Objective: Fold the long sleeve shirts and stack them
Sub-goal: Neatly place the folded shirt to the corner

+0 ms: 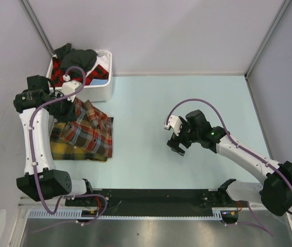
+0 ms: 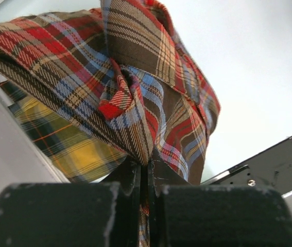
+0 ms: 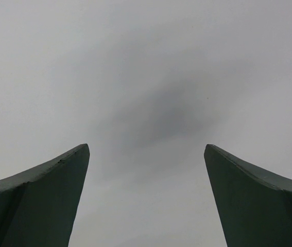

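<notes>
At the worktop's [image 1: 187,103] left edge, the left tool [image 2: 147,170] is pinching the rumpled red-brown shirt [image 1: 91,128], apparently stacking it on the folded yellow-green shirt [image 1: 66,149]; next it needs releasing and smoothing. The right tool [image 1: 179,141] is hanging open mid-worktop. More shirts [image 1: 76,59] are filling the far-left bin [image 1: 103,90].

Both the red-brown shirt [image 2: 135,92] and the yellow shirt [image 2: 68,152] look like soft, matt woven flannel cloth, the bin [image 1: 98,93] is smooth white plastic, and the table [image 1: 197,98] looks matt and smooth.
</notes>
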